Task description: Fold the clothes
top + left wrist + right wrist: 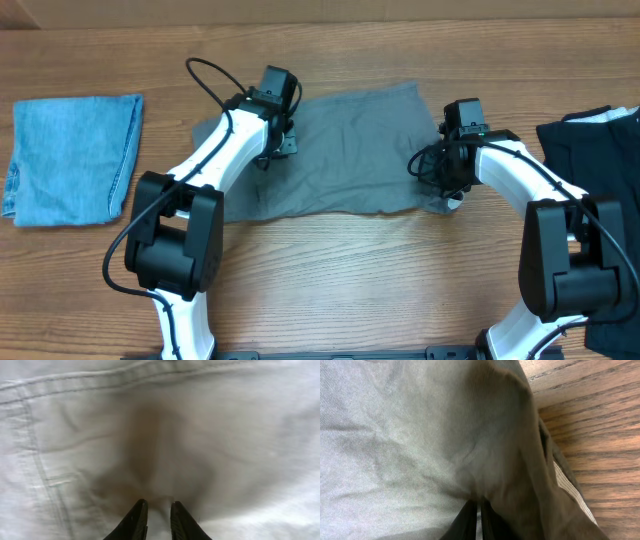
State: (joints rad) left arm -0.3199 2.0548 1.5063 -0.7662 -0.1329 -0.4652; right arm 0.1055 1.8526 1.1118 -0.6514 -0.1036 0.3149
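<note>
The clothes (350, 150), one plain grey garment, lie spread in a wrinkled, roughly rectangular shape across the middle of the table. My left gripper (283, 145) is moving over the garment's left part. In the left wrist view its fingers (156, 504) stand a narrow gap apart, with flat cloth (200, 435) and a stitched hem beneath them. My right gripper (447, 178) is at the garment's right edge. In the right wrist view its fingers (479, 502) are almost together, and a puckered fold of cloth (395, 435) is pinched at their tips.
A folded light blue denim piece (75, 155) lies at the far left. A black garment (595, 150) lies at the far right, close to the right arm. Bare wooden table (600, 420) shows just past the grey garment's right edge.
</note>
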